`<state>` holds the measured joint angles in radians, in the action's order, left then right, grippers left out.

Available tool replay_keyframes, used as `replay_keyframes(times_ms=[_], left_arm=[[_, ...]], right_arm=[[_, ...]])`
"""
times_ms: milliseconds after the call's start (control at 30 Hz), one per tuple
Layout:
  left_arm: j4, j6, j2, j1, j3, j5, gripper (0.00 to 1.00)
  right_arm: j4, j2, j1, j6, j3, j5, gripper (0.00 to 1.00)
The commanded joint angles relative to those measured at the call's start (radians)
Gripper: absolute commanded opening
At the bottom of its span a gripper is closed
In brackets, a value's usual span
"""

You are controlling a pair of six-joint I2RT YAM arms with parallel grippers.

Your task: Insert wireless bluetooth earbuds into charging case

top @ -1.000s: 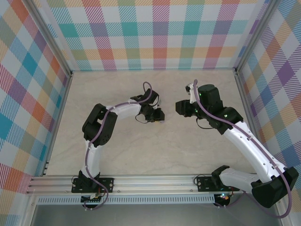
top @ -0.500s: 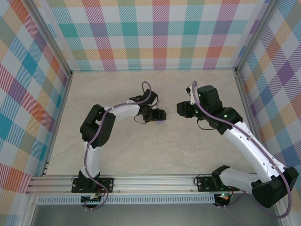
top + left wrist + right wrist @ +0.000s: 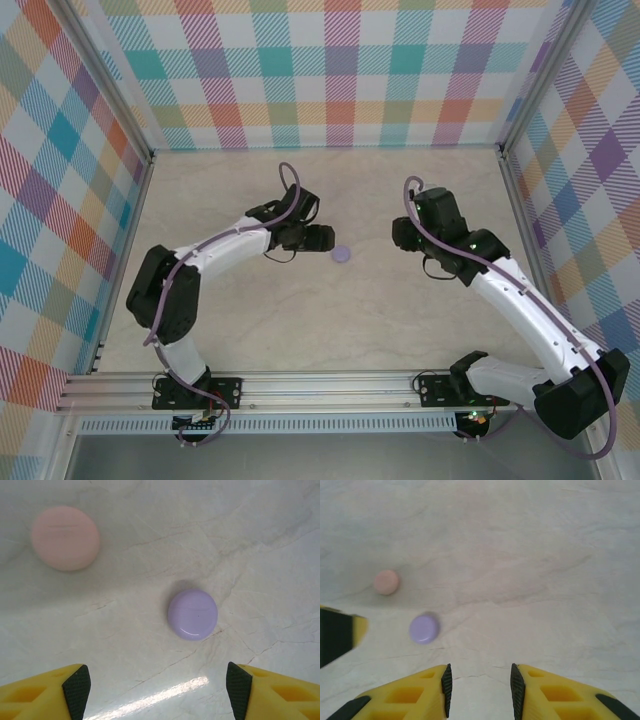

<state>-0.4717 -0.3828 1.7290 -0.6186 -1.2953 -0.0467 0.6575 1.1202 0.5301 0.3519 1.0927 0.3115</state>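
- Charging case (image 3: 342,254): 1 purple puck, closed, lying flat on your table (image 3: 300,320) between the 2 hands.
- Left hand (image 3: 157,685): you see its fingers spread wide, gripping nothing; the case lies just ahead of them.
- Right hand (image 3: 479,685): fingers a narrow gap apart, gripping nothing, well apart from the case.
- Pink disc (image 3: 65,538): 1, near the case, not touching.
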Motion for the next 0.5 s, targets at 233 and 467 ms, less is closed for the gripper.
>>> replay_keyframes(times_ms=[233,467], left_arm=[[-0.151,0.131,-0.153,0.071,0.056,0.209,0.76],[-0.153,0.157,-0.228,0.193,0.131,0.297,0.80]], right_arm=[[0.021,0.001,-0.017,0.094,-0.095,0.253,0.40],[-0.034,0.002,-0.097,0.086,-0.173,0.300,0.45]])
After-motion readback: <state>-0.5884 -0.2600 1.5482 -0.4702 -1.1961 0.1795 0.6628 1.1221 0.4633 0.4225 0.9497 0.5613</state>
